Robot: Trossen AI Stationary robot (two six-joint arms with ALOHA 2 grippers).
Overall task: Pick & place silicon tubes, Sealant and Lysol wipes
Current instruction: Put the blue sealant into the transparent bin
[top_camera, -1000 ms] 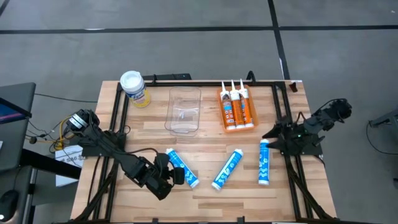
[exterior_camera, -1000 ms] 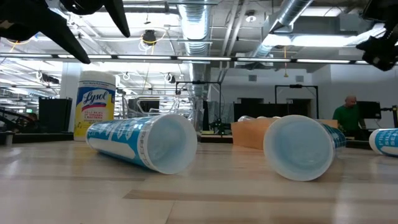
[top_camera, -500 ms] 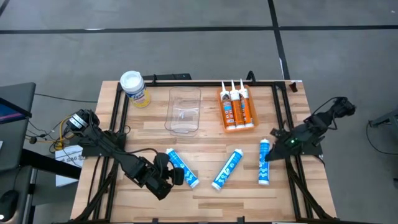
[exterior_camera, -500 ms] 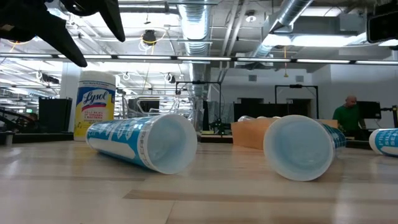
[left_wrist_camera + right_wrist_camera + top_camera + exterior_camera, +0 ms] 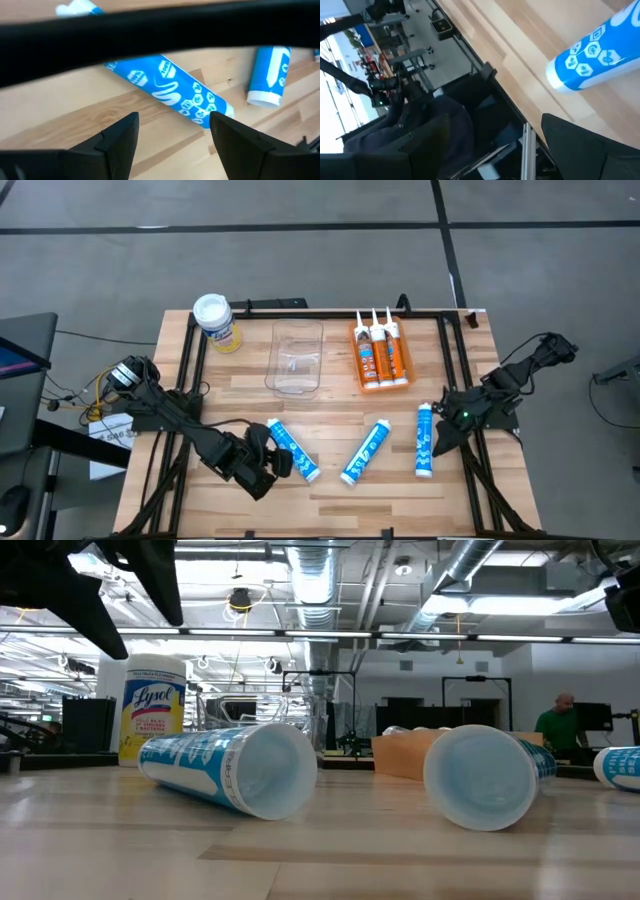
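Left gripper (image 5: 172, 132) hangs spread wide, empty, above a blue tube (image 5: 170, 95).

High view looks straight down on the table (image 5: 330, 495); low view sits level at tabletop; both share the Lysol wipes (image 5: 216, 321)

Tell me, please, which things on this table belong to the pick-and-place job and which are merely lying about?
Job:
Three blue tubes lying flat: left, middle, right.
Orange sealant pack.
Lysol wipes, upright.
Clear bin, probably the target.

Lying about:
Laptop beside the table.
Paper sheet under the left arm.
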